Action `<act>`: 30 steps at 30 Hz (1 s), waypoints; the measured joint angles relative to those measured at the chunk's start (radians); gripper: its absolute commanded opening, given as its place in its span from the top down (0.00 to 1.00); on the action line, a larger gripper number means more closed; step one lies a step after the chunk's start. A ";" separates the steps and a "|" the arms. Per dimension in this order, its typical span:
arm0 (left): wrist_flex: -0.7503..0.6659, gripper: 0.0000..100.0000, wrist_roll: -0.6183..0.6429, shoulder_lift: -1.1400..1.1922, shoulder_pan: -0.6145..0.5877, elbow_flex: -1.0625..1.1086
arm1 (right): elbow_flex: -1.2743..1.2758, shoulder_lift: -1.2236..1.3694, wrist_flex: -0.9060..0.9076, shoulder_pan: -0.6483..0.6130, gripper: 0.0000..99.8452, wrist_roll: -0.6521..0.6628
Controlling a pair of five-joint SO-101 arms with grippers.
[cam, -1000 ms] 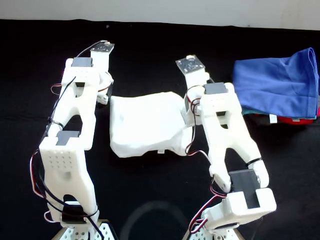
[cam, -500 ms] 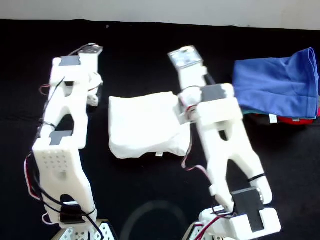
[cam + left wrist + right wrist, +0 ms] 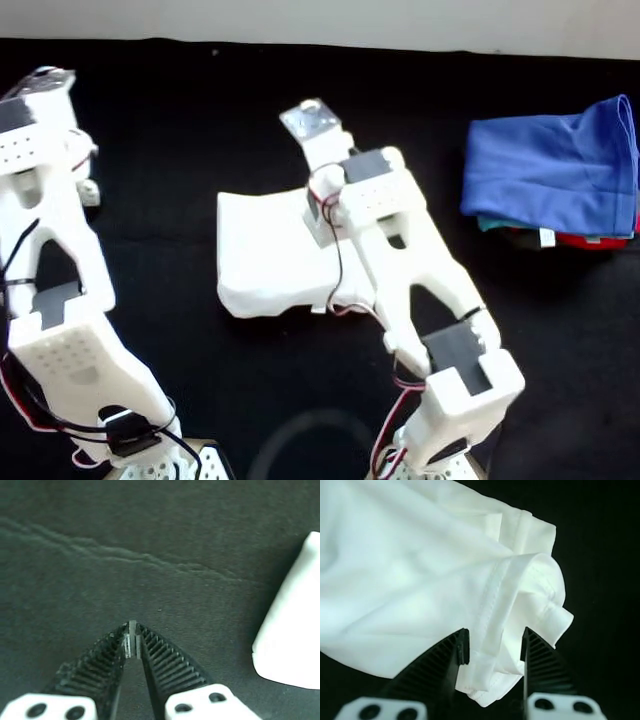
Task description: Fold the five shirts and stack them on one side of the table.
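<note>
Right wrist view: the right tool (image 3: 492, 645) is spread, its jaws straddling the stitched hem of the white shirt (image 3: 410, 580), with cloth between them but not pinched. To do this step well, it should probably close deep enough on the hem to catch every layer there. It should then lift only a little, so the partly made fold does not fall open as that edge is carried across. The left tool (image 3: 132, 640) is pressed together on nothing, raised over the bare black bench (image 3: 150, 530) and well out to the left of the shirt. It could hold that side down if the cloth drags. The blue shirt (image 3: 550, 175) tops the stack at the far right, well apart from the white one.

A second ago both arms flanked the white shirt. Since then the left arm has swung out toward the bench's left edge, and the right arm has moved from the shirt's right border to over its upper middle.
</note>
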 measured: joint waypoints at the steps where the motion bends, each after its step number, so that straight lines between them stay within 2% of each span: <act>1: 0.000 0.99 0.002 0.000 -0.003 0.000 | -0.023 0.020 0.014 0.000 0.83 0.000; 6: 0.000 0.99 0.000 0.000 -0.002 0.000 | -0.092 0.114 0.072 -0.002 0.84 0.000; 12: 0.000 0.99 0.000 0.000 -0.003 0.000 | -0.094 0.130 0.077 -0.002 0.99 0.000; 18: 0.000 0.99 0.000 0.000 -0.003 0.000 | -0.095 0.130 0.077 -0.002 0.99 0.000; 23: 0.000 0.99 0.000 0.000 -0.003 0.000 | -0.226 0.132 0.077 -0.017 0.99 0.000; 30: 0.000 0.99 0.000 0.000 -0.003 0.000 | -0.410 0.180 0.060 -0.129 0.99 0.000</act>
